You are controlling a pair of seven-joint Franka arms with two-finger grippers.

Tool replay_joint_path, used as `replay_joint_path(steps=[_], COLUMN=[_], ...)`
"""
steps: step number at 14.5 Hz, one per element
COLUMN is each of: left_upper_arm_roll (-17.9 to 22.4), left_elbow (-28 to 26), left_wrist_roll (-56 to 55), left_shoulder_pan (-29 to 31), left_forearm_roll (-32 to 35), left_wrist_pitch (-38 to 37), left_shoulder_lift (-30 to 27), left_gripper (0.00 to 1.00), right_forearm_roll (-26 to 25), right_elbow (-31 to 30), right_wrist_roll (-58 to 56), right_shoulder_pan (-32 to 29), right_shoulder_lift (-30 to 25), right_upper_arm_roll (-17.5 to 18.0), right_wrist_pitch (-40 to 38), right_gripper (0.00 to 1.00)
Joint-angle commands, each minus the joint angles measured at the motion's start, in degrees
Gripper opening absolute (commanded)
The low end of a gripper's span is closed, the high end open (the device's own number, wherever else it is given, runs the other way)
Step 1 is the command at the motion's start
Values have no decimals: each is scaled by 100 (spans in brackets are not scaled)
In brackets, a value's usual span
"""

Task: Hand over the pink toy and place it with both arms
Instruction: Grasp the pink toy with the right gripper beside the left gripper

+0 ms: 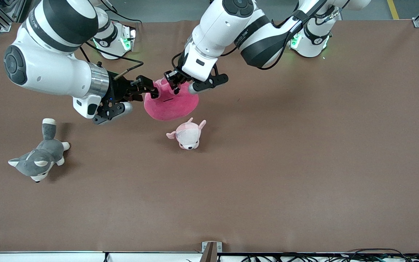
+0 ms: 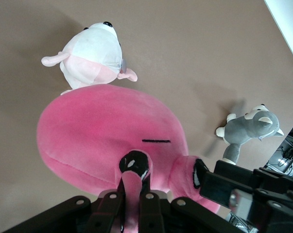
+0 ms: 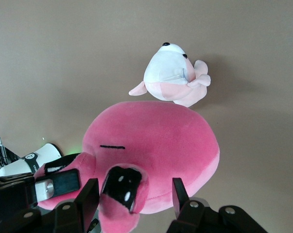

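Note:
The pink toy (image 1: 171, 105) is a big round hot-pink plush, held up over the table's middle. My left gripper (image 1: 173, 80) is shut on one of its black-eyed stalks, seen pinched between the jaws in the left wrist view (image 2: 134, 180). My right gripper (image 1: 153, 91) is at the toy's side toward the right arm's end. In the right wrist view (image 3: 135, 187) its jaws stand wide open around the toy's other stalk. The toy's body fills the middle of both wrist views (image 2: 107, 131) (image 3: 156, 141).
A small pale pink-and-white plush (image 1: 187, 135) lies on the brown table (image 1: 304, 145), just nearer the front camera than the pink toy. A grey-and-white husky plush (image 1: 38, 160) lies toward the right arm's end.

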Motion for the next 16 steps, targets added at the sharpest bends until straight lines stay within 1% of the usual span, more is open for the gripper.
replay_joint_path(steps=[1,5,6,7,8,9,11,13,14,15,16], left_upper_arm_roll=[46,46,46,46,46,46,46,46,46,46,46], left_elbow=[81,63,63,63,63,55,63,55,46,46,55], left_wrist_roll=[-158,-158,-158,-158,-158,-158,-158,-158,-158,-158,-158], left_shoulder_pan=[-67,-58,-58,-59,-59,-59,-59,-50,-50,-50,-50], left_forearm_roll=[85,85,85,85,85,85,85,85,85,85,85], left_wrist_pitch=[-17,-35,-35,-35,-35,-35,-44,-44,-52,-52,-52], left_shoulder_lift=[-50,-50,-41,-32,-32,-41,-41,-41,-41,-41,-41], left_gripper=[1,1,1,1,1,1,1,1,1,1,1], right_forearm_roll=[-64,-73,-73,-82,-82,-82,-152,-214,-222,-223,-223], right_elbow=[-23,-32,-32,-32,-32,-32,-32,-32,-32,-32,-32], right_wrist_roll=[46,37,37,37,29,20,20,28,28,28,28], right_shoulder_pan=[141,159,159,168,194,194,203,203,203,203,194], right_shoulder_lift=[-34,-34,-34,-34,-34,-34,-34,-34,-34,-34,-34], right_upper_arm_roll=[-46,-46,-46,-46,-46,-46,-46,-46,-46,-46,-46], right_wrist_pitch=[66,-4,-13,-13,-39,-57,-127,-171,-215,-224,-259], right_gripper=[69,69,68,64,57,53,49,49,46,42,34])
